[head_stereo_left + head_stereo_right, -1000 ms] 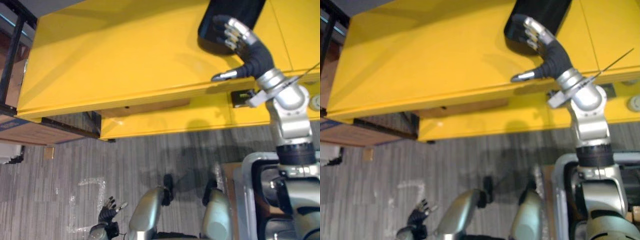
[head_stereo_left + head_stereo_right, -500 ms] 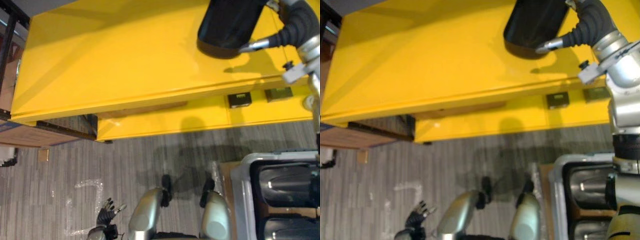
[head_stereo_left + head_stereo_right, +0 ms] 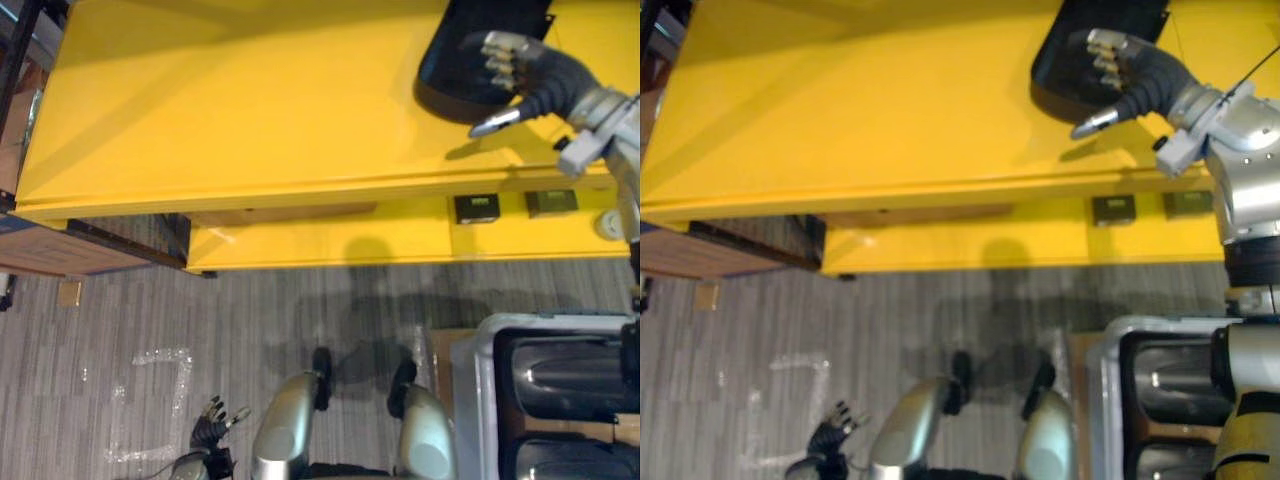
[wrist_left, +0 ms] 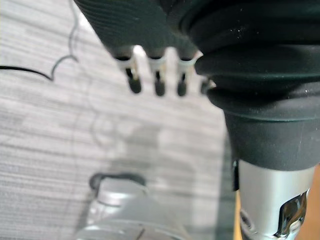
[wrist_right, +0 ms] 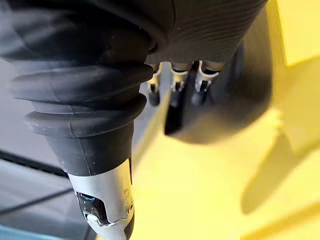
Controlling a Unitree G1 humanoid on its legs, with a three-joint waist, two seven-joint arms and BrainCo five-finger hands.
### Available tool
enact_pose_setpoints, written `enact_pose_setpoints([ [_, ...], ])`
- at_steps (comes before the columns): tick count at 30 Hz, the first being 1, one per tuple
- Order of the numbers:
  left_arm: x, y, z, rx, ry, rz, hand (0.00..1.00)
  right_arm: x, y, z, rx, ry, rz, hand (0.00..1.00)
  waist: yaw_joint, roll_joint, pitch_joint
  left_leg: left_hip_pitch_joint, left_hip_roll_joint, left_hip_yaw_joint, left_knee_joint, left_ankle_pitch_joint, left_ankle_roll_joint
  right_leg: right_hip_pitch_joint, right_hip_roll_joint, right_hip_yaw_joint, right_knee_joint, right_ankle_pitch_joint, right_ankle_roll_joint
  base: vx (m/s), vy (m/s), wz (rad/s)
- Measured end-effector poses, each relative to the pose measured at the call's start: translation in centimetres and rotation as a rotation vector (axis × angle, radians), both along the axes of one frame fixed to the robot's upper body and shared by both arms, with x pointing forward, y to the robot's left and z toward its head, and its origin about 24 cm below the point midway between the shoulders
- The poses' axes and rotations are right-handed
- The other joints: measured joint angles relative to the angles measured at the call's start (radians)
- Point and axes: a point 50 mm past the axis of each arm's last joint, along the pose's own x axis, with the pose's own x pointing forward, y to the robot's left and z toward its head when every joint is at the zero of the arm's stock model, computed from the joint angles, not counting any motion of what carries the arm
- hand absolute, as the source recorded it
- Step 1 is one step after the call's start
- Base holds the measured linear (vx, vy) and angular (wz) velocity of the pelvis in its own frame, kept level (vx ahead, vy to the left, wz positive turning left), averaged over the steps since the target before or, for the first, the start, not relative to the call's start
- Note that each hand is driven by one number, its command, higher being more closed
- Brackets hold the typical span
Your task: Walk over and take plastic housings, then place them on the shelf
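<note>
A black plastic housing (image 3: 470,55) lies on top of the yellow shelf (image 3: 250,110), at its far right. My right hand (image 3: 545,80) reaches over the housing's near end. Its fingers (image 3: 500,55) rest on the dark surface, lightly bent, and the thumb (image 3: 492,124) sticks out over the yellow top, off the housing. In the right wrist view the fingertips (image 5: 172,97) point at the housing (image 5: 220,110). My left hand (image 3: 212,428) hangs low over the carpet, open and holding nothing, with its fingers (image 4: 157,82) straight.
A grey bin (image 3: 475,360) with more dark housings (image 3: 570,378) stands at the lower right. A lower yellow ledge (image 3: 330,245) carries two small dark tags (image 3: 478,208). A brown rack (image 3: 60,250) adjoins the shelf's left end. Tape marks (image 3: 150,400) lie on the carpet.
The right hand, beside the housing's right edge half a second ago, has come back over its near end. The whole view has shifted a little.
</note>
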Motion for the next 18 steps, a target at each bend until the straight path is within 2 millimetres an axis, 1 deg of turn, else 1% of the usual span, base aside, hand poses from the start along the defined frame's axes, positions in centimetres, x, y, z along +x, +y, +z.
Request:
enact_pose_setpoints([
  [6,0.3,0.5,0.3,0.010,-0.017,0.001,0.00,0.4,-1.8,-0.6,-0.015,0.037,-0.085,0.00,0.009,-0.004,0.001,-0.001,0.000,0.000,-0.001,0.000,0.000,0.000,0.000,0.000,-0.001,0.000,0.000,0.00,0.000,0.00],
  [9,0.3,0.7,0.4,0.013,-0.022,0.011,0.00,0.5,-2.8,-0.7,-0.039,0.063,-0.135,0.00,0.011,-0.019,-0.001,0.000,0.001,0.000,-0.002,0.000,0.000,0.000,0.000,0.000,-0.003,0.000,0.000,0.00,0.000,0.00],
  [14,0.3,0.8,0.5,0.014,-0.023,0.013,0.00,0.0,-4.8,-0.8,-0.108,0.100,-0.226,0.00,0.021,-0.034,-0.006,-0.001,0.004,0.001,-0.002,0.000,0.000,0.002,0.001,0.000,-0.014,0.006,-0.003,0.00,0.000,0.00],
  [18,0.3,0.8,0.5,0.012,-0.025,0.010,0.00,-0.3,-5.7,-0.7,-0.134,0.116,-0.263,0.00,0.022,-0.036,-0.005,-0.002,0.009,0.006,-0.004,0.000,0.000,0.005,0.014,0.001,-0.032,0.019,-0.004,-0.01,0.004,-0.05],
])
